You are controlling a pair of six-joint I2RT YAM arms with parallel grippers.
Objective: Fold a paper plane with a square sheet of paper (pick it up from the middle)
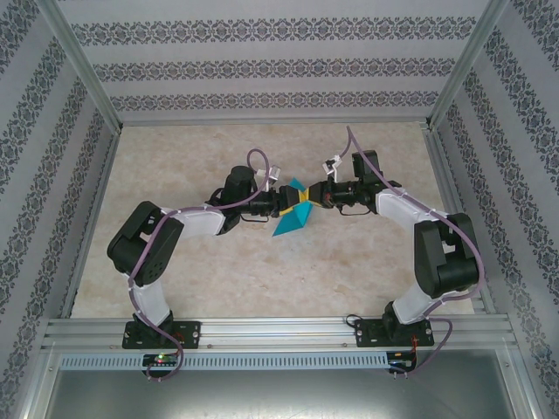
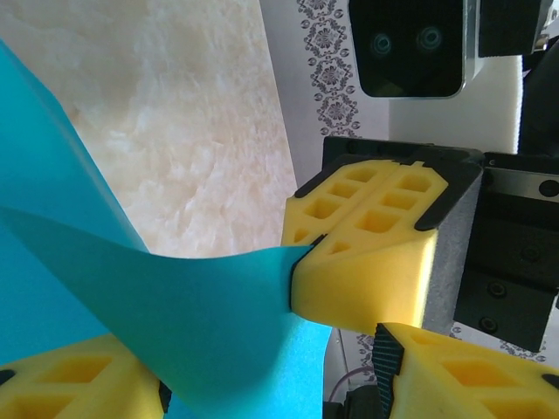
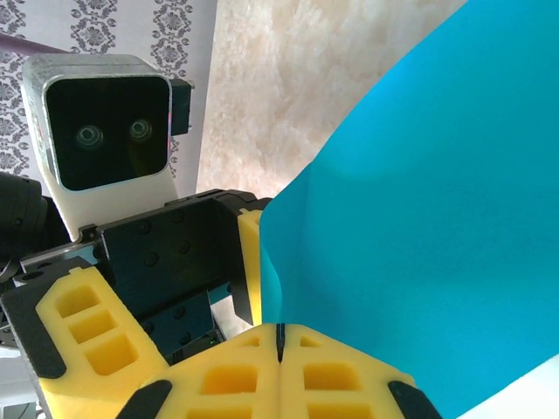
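In the top view, the square sheet of paper (image 1: 290, 218) is located over the worktop (image 1: 218, 271), between the facing left tool (image 1: 281, 203) and right tool (image 1: 314, 198). In the left wrist view, the right tool (image 2: 306, 251) is clenched on one sheet edge, and the sheet (image 2: 175, 314) passes between the released, spread jaws of the left tool. In the right wrist view, the sheet (image 3: 410, 218) rises from the closed seam of the right tool (image 3: 279, 345).

The sheet of paper (image 3: 419, 218) was cut off at the top and right edges of the right wrist view; from above, its folds were too small to be made out.
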